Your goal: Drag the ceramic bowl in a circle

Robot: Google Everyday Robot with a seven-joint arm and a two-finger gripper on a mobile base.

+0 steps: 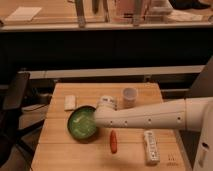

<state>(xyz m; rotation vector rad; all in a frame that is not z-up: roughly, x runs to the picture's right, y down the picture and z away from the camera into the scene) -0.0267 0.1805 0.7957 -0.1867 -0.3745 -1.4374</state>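
Right now the ceramic bowl (82, 123) sits on the wooden counter (60, 150), toward its left half, and serves as the landmark for everything else. The white arm (150, 116) reaches in from the right, low over the counter, and its end meets the bowl's right edge; the pincer (97, 119) is at that rim, hidden by the arm's own tip, and is shut, but whether it is clamped on the rim cannot be told. Such a low, sideways reach suits a drag: the bowl stays on the counter and is steered by its rim instead of being lifted.

Just behind and to the right of the bowl is the white round top of the arm's own wrist, very near the rim. Farther right of that is a small white cup (129, 97). Behind and left of the bowl lies a pale flat block (70, 102). In front and to the right lies a small orange-red piece (113, 141), and well to the right of that a white remote-like bar (151, 146).

A circular path probably has most room in front and to the left of the bowl; the pale block behind looks the likeliest thing to be bumped.
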